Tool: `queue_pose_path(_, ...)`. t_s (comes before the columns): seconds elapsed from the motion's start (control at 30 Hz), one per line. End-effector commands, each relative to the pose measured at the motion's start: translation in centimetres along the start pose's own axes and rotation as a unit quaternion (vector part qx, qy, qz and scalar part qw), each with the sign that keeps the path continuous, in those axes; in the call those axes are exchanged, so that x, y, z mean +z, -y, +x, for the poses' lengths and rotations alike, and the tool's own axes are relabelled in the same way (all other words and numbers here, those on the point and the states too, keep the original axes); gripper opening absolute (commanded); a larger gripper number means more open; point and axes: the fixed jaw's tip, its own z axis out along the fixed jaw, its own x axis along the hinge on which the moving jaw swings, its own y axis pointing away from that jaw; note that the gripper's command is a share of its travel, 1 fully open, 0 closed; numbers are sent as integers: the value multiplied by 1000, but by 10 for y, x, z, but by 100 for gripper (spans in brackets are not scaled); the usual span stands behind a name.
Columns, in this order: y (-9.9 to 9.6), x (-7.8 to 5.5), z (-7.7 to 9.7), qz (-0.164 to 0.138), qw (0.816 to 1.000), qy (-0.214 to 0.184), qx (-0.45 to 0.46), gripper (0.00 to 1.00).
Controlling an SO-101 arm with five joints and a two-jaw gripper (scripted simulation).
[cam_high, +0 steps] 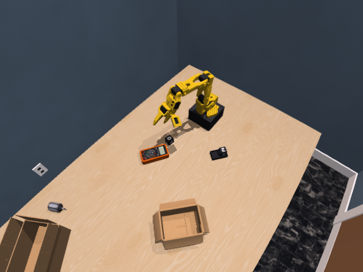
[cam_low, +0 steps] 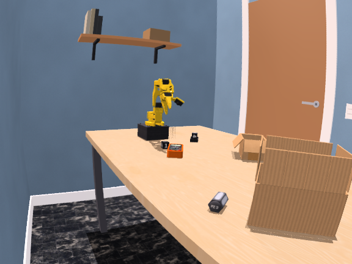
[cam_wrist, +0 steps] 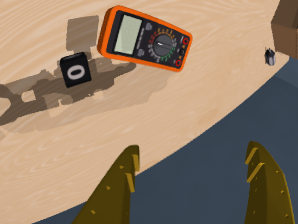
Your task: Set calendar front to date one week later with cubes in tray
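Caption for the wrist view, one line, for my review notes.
Open gripper above the table, with a black cube showing 0 beside an orange multimeter.

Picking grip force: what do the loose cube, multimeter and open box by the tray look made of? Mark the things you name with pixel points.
Cube point(cam_high: 169, 140) point(cam_low: 164, 145) point(cam_wrist: 75, 70): probably plastic or painted wood; black, crisp edges, white digits.
Multimeter point(cam_high: 154, 153) point(cam_low: 175, 151) point(cam_wrist: 146, 39): likely plastic, perhaps rubbery orange shell; rounded corners, dark face.
Box point(cam_high: 183, 244) point(cam_low: 252, 156): cardboard, matt; brown, thin folded-out flaps.

Fingers apart, nothing between. Black cube point(cam_wrist: 75, 70), white 0 showing, on surface near orange multimeter point(cam_wrist: 146, 39).
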Motion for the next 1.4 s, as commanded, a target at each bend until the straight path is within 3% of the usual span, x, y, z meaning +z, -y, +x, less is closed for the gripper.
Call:
queue_pose_path(0.0, 5, -8, 3, 19, 1000, -3, 0, 35)
queue_pose_path(0.33, 5, -8, -1, 20, 1000, 1, -7, 35)
queue_pose_path(0.6, 4, -8, -30, 21, 998, 29, -51, 35)
queue_pose_path(0.67, 4, -8, -30, 21, 998, 29, -51, 35)
queue_pose_path(0.93, -8, -12, -87, 22, 986, 85, -143, 35)
queue_pose_path(1.17, -37, -24, -145, 20, 958, 148, -245, 35)
queue_pose_path(1.23, -37, -24, -145, 20, 958, 148, -245, 35)
queue_pose_path(1.37, -59, -34, -174, 18, 935, 184, -303, 35)
